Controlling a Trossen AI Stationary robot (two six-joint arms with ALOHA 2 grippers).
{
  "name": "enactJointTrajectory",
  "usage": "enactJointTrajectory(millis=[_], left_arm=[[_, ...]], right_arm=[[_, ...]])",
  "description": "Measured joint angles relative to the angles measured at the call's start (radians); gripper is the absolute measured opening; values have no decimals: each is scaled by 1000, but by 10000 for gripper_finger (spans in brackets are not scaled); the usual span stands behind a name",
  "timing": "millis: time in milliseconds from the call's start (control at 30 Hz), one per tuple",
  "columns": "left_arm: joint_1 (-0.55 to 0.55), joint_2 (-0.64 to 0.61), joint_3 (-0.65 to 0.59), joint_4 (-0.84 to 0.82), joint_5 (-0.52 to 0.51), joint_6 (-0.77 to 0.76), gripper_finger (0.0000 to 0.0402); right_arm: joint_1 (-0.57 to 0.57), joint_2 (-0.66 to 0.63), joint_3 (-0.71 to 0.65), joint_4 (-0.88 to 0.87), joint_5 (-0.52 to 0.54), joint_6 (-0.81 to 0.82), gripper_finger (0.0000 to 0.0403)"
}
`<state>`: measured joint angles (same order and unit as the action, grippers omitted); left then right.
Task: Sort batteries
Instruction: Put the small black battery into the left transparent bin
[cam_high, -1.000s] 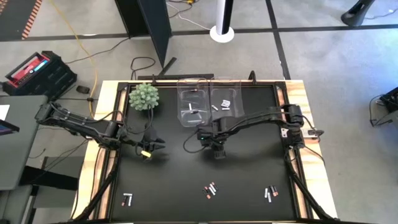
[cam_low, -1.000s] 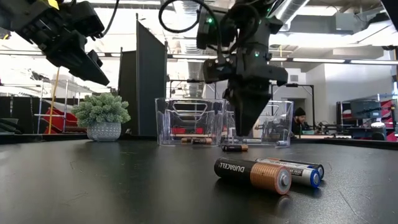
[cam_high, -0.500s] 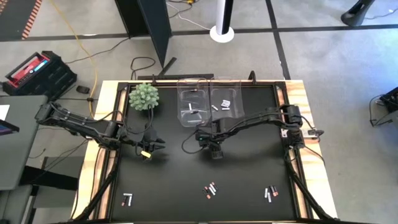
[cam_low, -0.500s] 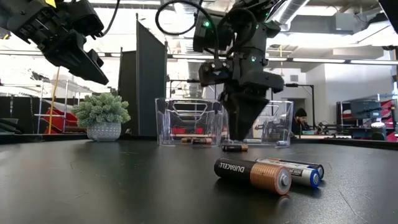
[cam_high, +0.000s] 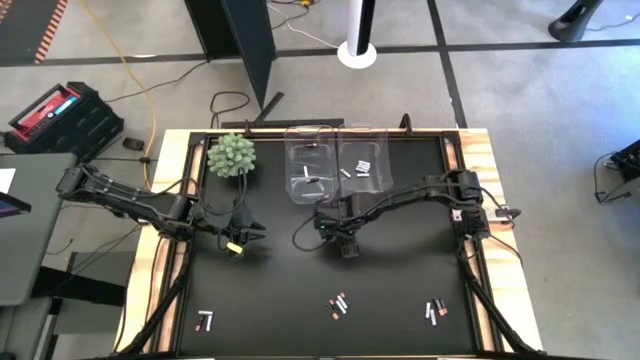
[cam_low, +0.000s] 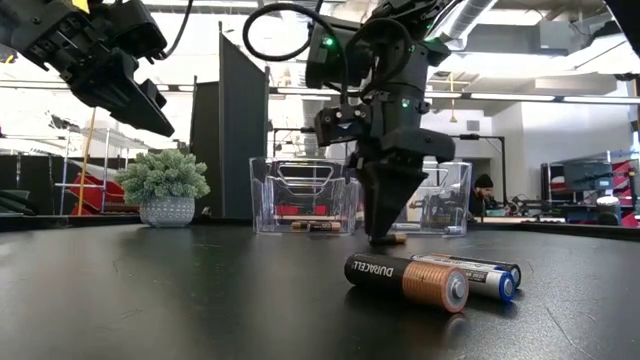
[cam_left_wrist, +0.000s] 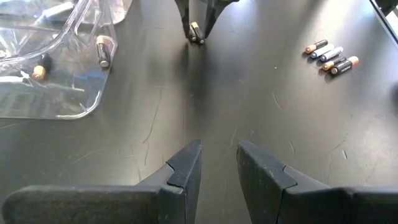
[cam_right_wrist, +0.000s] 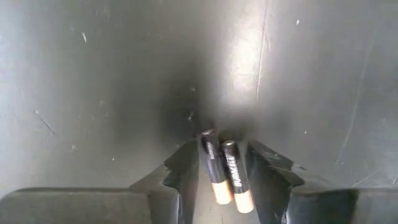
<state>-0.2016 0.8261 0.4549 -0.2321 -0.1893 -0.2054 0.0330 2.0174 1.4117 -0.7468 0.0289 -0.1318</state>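
Black tabletop lies bare around right hand straddling two batteries.

Right gripper lower now, fingers astride two batteries.

Matt black table top, faintly scratched, framed in pale wood; glossy clear-plastic bins near its far edge; batteries with smooth, shiny copper-coloured ends.

Two copper-ended batteries side by side
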Motion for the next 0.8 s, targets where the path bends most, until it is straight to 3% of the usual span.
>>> enactJointTrajectory(millis=[800], left_arm=[[0, 0, 0, -2, 0, -5, 98]], right_arm=[[-3, -2, 0, -54, 0, 4, 138]])
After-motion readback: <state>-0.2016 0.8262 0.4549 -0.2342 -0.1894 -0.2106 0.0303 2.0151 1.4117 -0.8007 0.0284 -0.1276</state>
